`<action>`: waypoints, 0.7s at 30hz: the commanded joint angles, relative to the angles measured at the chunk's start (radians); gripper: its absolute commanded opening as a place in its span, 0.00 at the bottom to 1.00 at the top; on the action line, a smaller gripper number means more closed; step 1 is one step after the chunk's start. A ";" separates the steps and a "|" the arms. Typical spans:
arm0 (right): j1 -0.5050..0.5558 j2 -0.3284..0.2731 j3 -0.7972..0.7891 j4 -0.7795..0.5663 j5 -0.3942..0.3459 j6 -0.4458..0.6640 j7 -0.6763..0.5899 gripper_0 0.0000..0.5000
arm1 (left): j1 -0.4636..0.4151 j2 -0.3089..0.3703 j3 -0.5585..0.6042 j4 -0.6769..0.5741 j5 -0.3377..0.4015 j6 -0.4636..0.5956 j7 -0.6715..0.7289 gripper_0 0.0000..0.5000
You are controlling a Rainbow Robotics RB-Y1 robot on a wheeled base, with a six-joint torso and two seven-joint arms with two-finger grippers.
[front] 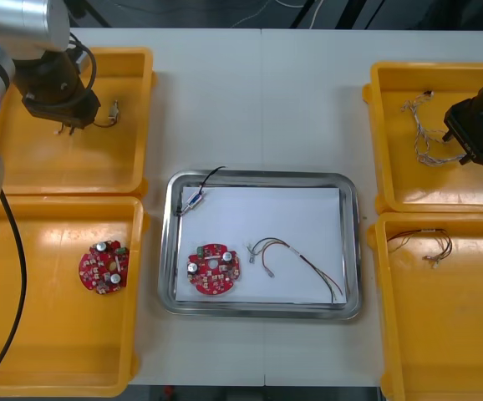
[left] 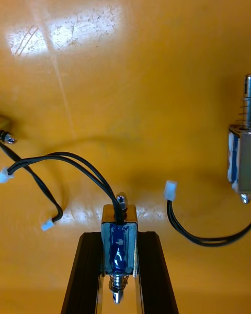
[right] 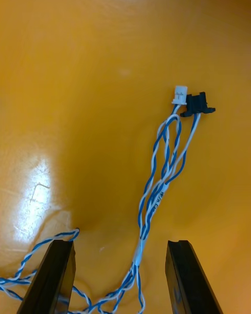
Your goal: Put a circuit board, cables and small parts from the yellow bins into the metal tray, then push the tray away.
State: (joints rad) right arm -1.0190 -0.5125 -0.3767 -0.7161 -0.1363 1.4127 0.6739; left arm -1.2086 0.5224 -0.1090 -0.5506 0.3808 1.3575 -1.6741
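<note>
My left gripper [front: 64, 127] is low in the far left yellow bin [front: 133, 109]. In the left wrist view it [left: 119, 256] is shut on a small metal part [left: 119, 238] wrapped in blue, from which a black cable [left: 63, 159] trails. My right gripper [front: 465, 155] hangs in the far right yellow bin [front: 383, 125], open [right: 121, 277] astride a twisted blue and white cable [right: 159, 183]. The metal tray [front: 258, 179], white inside, holds a red circuit board [front: 214, 269], a small metal part on a black cable [front: 195, 198] and a red and yellow cable [front: 296, 257].
A second small metal part [left: 238, 159] with its black cable lies beside my left fingers. The near left bin holds another circuit board [front: 104, 267]. A red and yellow cable [front: 421, 242] lies in the near right bin. More twisted cables [front: 421, 125] lie in the far right bin.
</note>
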 commanded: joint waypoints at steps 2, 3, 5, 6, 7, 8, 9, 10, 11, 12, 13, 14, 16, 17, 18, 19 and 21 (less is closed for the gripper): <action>0.019 -0.023 -0.024 -0.012 -0.019 -0.028 -0.033 1.00 | 0.006 0.061 0.045 -0.091 -0.017 0.080 -0.095 0.00; 0.020 -0.021 -0.022 -0.012 -0.019 -0.029 -0.034 1.00 | 0.006 0.062 0.048 -0.094 -0.017 0.087 -0.095 0.00; 0.026 -0.018 -0.024 -0.014 -0.023 -0.035 -0.036 1.00 | 0.006 0.068 0.058 -0.112 -0.019 0.110 -0.096 0.00; 0.028 -0.018 -0.024 -0.014 -0.025 -0.038 -0.037 1.00 | 0.006 0.068 0.061 -0.118 -0.019 0.117 -0.096 0.00; 0.033 -0.018 -0.024 -0.014 -0.031 -0.044 -0.039 1.00 | 0.006 0.073 0.064 -0.127 -0.020 0.127 -0.096 0.00; 0.037 -0.018 -0.022 -0.012 -0.039 -0.051 -0.040 1.00 | 0.006 0.074 0.066 -0.141 -0.022 0.143 -0.095 0.00; 0.040 -0.017 -0.024 -0.014 -0.042 -0.054 -0.040 1.00 | 0.006 0.076 0.068 -0.147 -0.023 0.149 -0.095 0.00; 0.043 -0.015 -0.024 -0.014 -0.049 -0.057 -0.042 1.00 | 0.006 0.080 0.068 -0.164 -0.025 0.167 -0.093 0.00; 0.045 -0.015 -0.022 -0.014 -0.052 -0.058 -0.042 1.00 | 0.006 0.082 0.068 -0.170 -0.025 0.176 -0.093 0.00; 0.048 -0.014 -0.022 -0.014 -0.058 -0.063 -0.043 1.00 | 0.006 0.085 0.068 -0.187 -0.025 0.195 -0.093 0.00; 0.048 -0.014 -0.024 -0.014 -0.068 -0.063 -0.045 1.00 | 0.011 0.087 0.068 -0.204 -0.025 0.215 -0.090 0.00; 0.048 -0.014 -0.022 -0.014 -0.072 -0.061 -0.045 1.00 | 0.018 0.090 0.072 -0.235 -0.025 0.236 -0.087 0.00; 0.050 -0.012 -0.022 -0.014 -0.072 -0.060 -0.047 1.00 | 0.046 0.091 0.087 -0.298 -0.025 0.267 -0.082 0.00; 0.050 -0.012 -0.022 -0.014 -0.072 -0.061 -0.050 1.00 | 0.069 0.093 0.098 -0.348 -0.025 0.284 -0.079 0.00; 0.050 -0.011 -0.022 -0.014 -0.072 -0.063 -0.050 0.98 | 0.081 0.093 0.101 -0.373 -0.025 0.293 -0.076 0.00; 0.051 -0.011 -0.024 -0.014 -0.074 -0.064 -0.051 0.90 | 0.104 0.096 0.104 -0.419 -0.022 0.310 -0.075 0.00; 0.054 -0.009 -0.022 -0.014 -0.074 -0.070 -0.051 0.79 | 0.135 0.103 0.104 -0.476 -0.017 0.331 -0.069 0.00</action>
State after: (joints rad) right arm -0.9777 -0.5125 -0.3783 -0.7165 -0.2026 1.3526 0.6735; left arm -1.1273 0.5702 -0.0384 -0.9352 0.3677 1.6585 -1.6741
